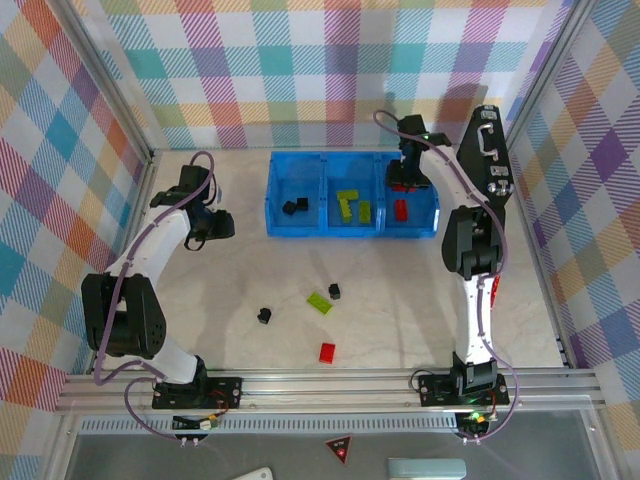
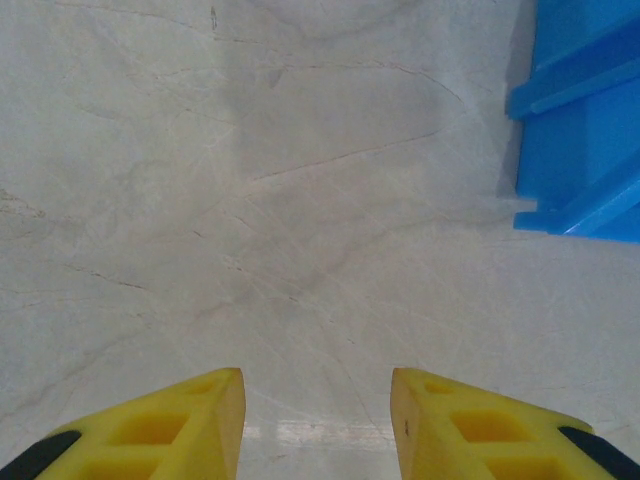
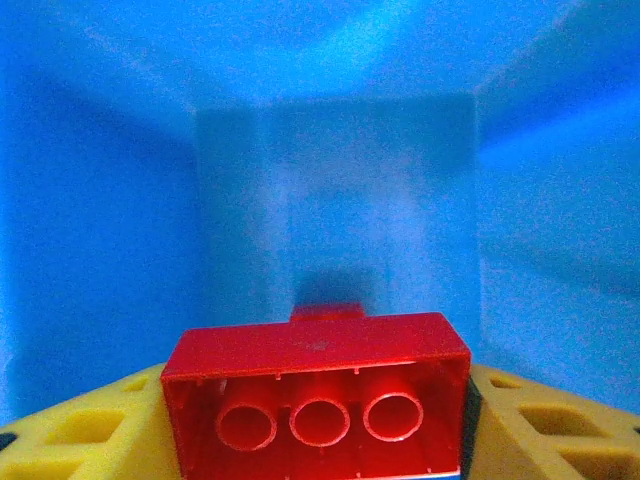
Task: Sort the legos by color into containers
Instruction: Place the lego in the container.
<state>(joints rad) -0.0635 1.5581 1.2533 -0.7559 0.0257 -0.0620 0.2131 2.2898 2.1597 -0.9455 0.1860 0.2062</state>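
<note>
Red, the nearest loose brick (image 1: 327, 351) lay on the table (image 1: 400, 320), well in front of the tray (image 1: 300, 228); closer to the tray sat a black brick (image 1: 265, 315), a green brick (image 1: 319, 302) and a second black brick (image 1: 334, 291), all short of its front wall; left of the tray the left gripper (image 2: 317, 420) hung over bare table, jaws apart with nothing between them; inside the tray, the left compartment held two black pieces (image 1: 293, 207), the middle one green pieces (image 1: 352, 207); in the right compartment the right gripper (image 1: 406, 182) was clamped on a red block (image 3: 315, 385), its underside tubes facing the wrist camera; a red sliver (image 3: 325, 312) showed just behind it.
</note>
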